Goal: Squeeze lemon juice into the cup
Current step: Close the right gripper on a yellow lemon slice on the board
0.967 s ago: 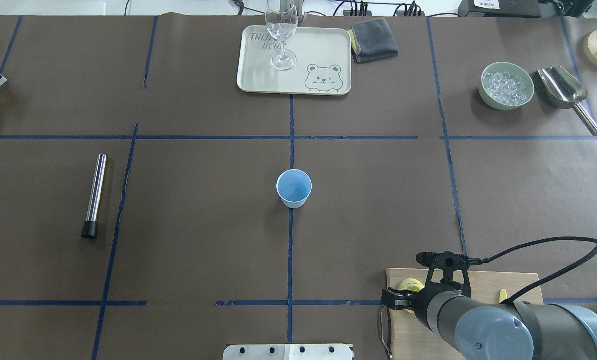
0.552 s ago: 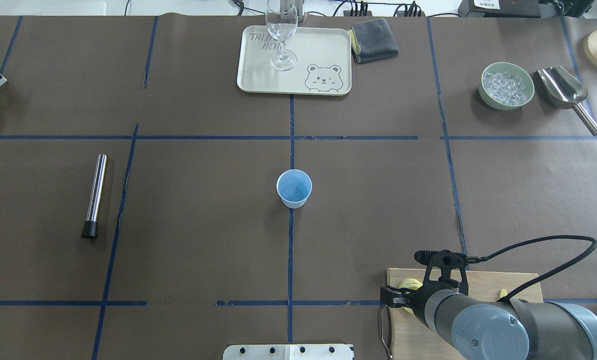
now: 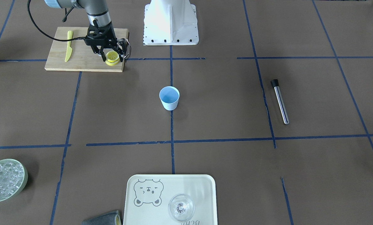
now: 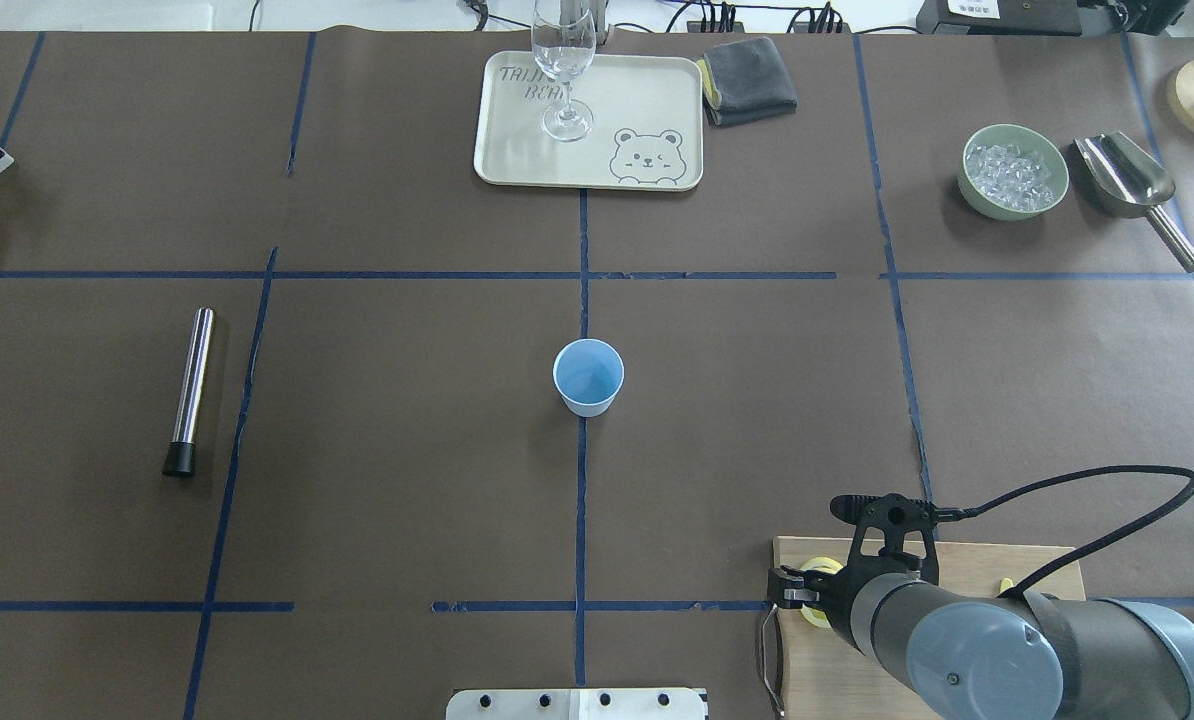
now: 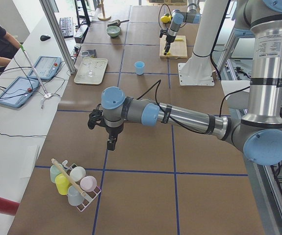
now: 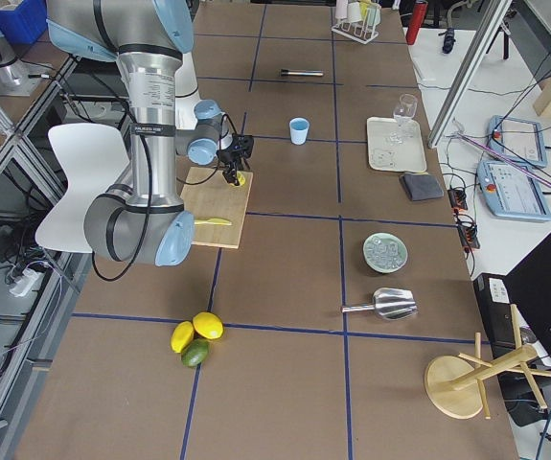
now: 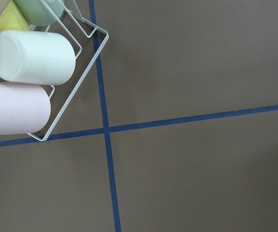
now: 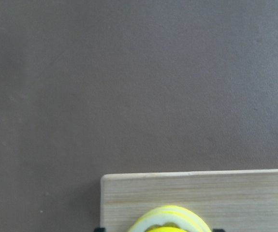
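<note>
The pale blue cup point(image 4: 588, 376) stands upright in the middle of the table and also shows in the front view point(image 3: 169, 97). My right gripper point(image 3: 112, 58) is over the corner of the wooden cutting board point(image 3: 80, 57) nearest the cup. It is still wide open, just starting to close on the lemon point(image 3: 112, 55), a slice on top of the other stacked slices. The right wrist view shows the slice's top point(image 8: 170, 220) between the fingers. My left gripper point(image 5: 110, 142) hangs over the table's far left end, next to a cup rack. I cannot tell if it is open or shut.
A yellow knife point(image 3: 68, 45) lies on the board. A steel rod point(image 4: 190, 390) lies at the left. A tray point(image 4: 657, 110) with a clear glass point(image 4: 563, 60), a grey cloth point(image 4: 750, 78), a bowl of ice point(image 4: 1014, 170) and a metal scoop point(image 4: 1127, 180) line the far side.
My right gripper and wrist have shifted slightly over the lemon stack. The cup and the other things have not moved.
</note>
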Controlling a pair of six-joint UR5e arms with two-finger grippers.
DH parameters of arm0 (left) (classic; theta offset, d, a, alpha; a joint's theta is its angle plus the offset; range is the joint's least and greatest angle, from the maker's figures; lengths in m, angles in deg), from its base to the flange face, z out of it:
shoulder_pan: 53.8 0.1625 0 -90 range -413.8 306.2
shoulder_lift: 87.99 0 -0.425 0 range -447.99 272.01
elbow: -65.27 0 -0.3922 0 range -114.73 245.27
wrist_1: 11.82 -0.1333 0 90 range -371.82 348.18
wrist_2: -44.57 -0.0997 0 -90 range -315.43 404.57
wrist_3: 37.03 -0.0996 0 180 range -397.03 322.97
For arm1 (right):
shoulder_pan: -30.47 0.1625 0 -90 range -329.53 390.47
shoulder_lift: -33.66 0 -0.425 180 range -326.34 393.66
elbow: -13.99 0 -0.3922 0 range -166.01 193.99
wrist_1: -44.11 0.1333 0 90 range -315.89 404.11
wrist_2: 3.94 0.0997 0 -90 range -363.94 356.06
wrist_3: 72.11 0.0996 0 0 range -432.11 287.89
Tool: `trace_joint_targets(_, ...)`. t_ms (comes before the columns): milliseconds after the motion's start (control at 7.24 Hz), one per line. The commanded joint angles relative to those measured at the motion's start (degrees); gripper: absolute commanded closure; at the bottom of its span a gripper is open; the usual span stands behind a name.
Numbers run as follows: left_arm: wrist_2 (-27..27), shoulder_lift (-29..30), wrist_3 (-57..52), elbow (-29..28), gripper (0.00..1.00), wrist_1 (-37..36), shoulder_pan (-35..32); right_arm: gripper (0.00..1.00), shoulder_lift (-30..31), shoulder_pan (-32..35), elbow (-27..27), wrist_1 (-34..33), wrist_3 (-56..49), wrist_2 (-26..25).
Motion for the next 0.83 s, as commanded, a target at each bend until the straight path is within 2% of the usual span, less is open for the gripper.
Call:
trace_joint_targets(0,0.0,0.02,0.04,-0.18,0.0,0.0,0.0,0.32,0.08,0.0,-0.01,-0.08,0.0,0.01)
trace_joint_targets(138,0.0,0.02,0.04,-0.18,0.0,0.0,0.0,0.34,0.08,0.09,0.07,-0.08,0.0,0.01)
trace_joint_targets(414,0.0,0.02,0.04,-0.27,0.0,0.0,0.0,0.51,0.08,0.09,0.16,-0.08,0.0,0.01)
trace_joint_targets(690,0.09,0.1,0.04,-0.27,0.0,0.0,0.0,0.63,0.08,0.18,0.25,-0.08,0.0,0.01)
